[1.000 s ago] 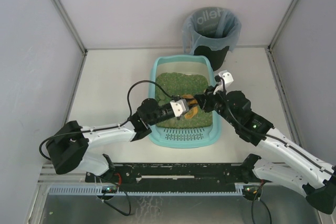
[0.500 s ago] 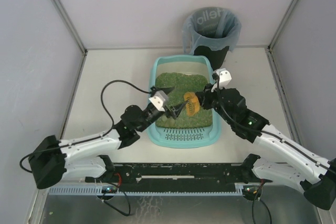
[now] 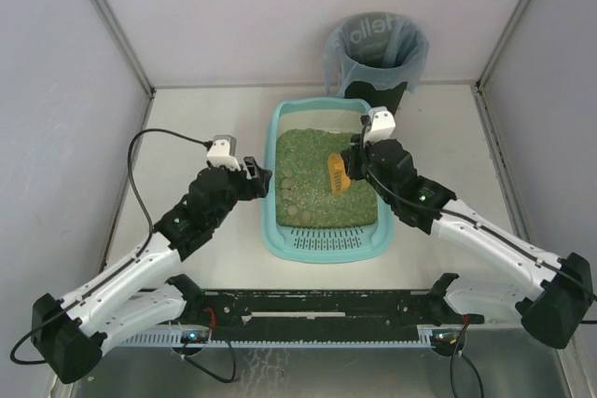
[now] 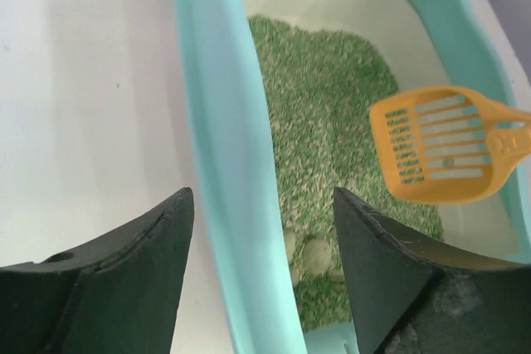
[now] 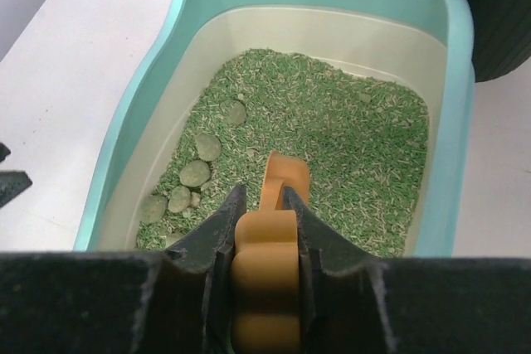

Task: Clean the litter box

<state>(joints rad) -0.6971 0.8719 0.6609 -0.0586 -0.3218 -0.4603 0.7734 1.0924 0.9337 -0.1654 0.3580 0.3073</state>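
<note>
The light-teal litter box (image 3: 270, 195) sits mid-table, filled with green litter and several grey-green round clumps (image 3: 289, 195) along its left side. My right gripper (image 3: 353, 163) hangs over the litter, shut on the handle of an orange slotted scoop (image 3: 338, 174); the handle (image 5: 265, 279) is pinched between the fingers (image 5: 264, 192), blade pointing down. My left gripper (image 3: 259, 179) is open and empty, its jaws (image 4: 261, 196) straddling the box's left wall (image 4: 224, 163). The scoop blade (image 4: 444, 145) hovers over the litter. Clumps (image 5: 196, 173) lie left of the scoop.
A round black bin (image 3: 376, 53) with a grey-blue bag liner stands just behind the box's far end; its side shows in the right wrist view (image 5: 498, 6). A slotted grille ledge (image 3: 326, 241) forms the box's near end. White walls enclose the table.
My left gripper opened, let go of the scoop and pulled back left to the box's left wall. The right gripper kept the scoop and shifted slightly toward the far end.
</note>
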